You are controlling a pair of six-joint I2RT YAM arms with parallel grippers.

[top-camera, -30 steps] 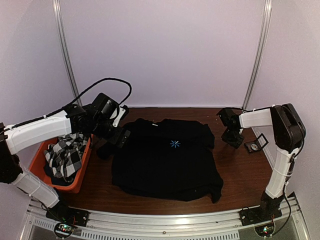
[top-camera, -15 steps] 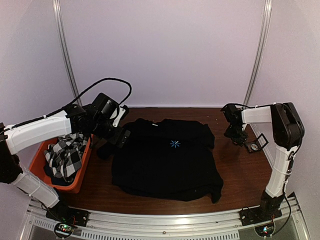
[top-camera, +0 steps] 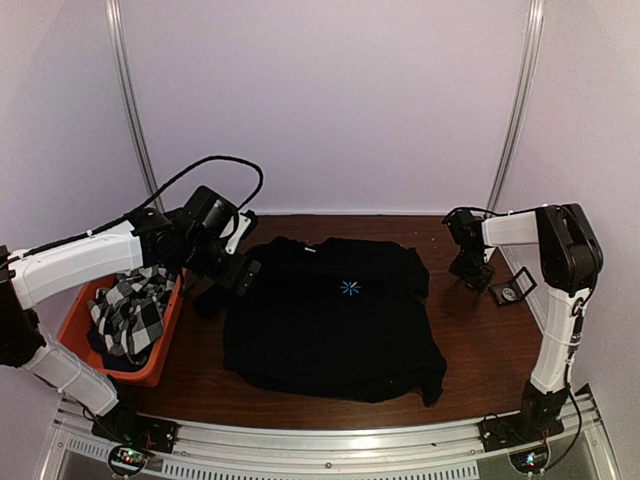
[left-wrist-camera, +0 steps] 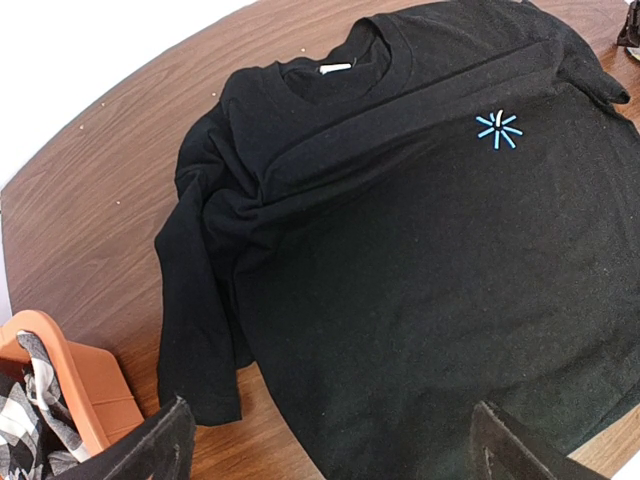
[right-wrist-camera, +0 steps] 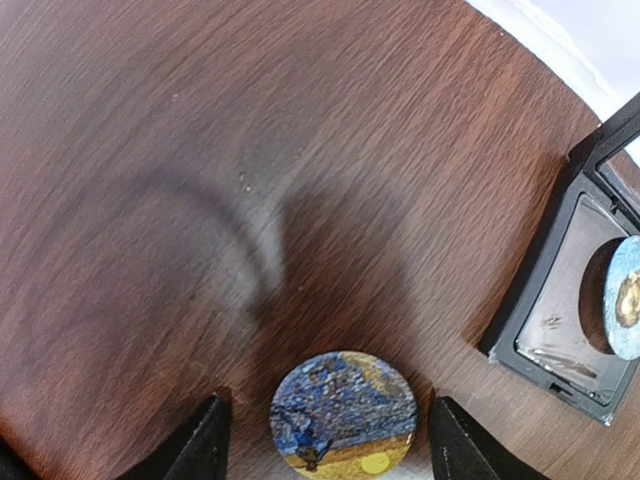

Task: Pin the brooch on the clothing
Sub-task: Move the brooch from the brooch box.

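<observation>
Shirt [top-camera: 335,320]: black, soft knit, short sleeves, spread flat mid-bench with the collar at the far side. The left sleeve is bunched into folds and the hem is rumpled at the near right corner.
Print [left-wrist-camera: 498,129]: a tiny light-blue starburst of thin spokes, high on the chest.
Brooch [right-wrist-camera: 343,415]: a round, glossy disc with blue painted swirls over a yellow band. It lies on bare wood right of the shirt, just beside the case.
Right pincer [top-camera: 472,274]: down low over the brooch, jaws apart. There's one black finger on each side of the disc with a gap on both, so nothing is gripped.
Left pincer [left-wrist-camera: 330,425]: spread wide and holding nothing, it hangs above the shirt's left side.
Bench [top-camera: 480,340]: dark brown wood with streaky grain.
Case [right-wrist-camera: 570,300]: a black square frame, shiny inside, with a second disc [right-wrist-camera: 625,297] in it.
Bin [top-camera: 170,320]: orange plastic at the left edge.
Checked cloth [top-camera: 125,310]: black-and-white, heaped in the bin.
</observation>
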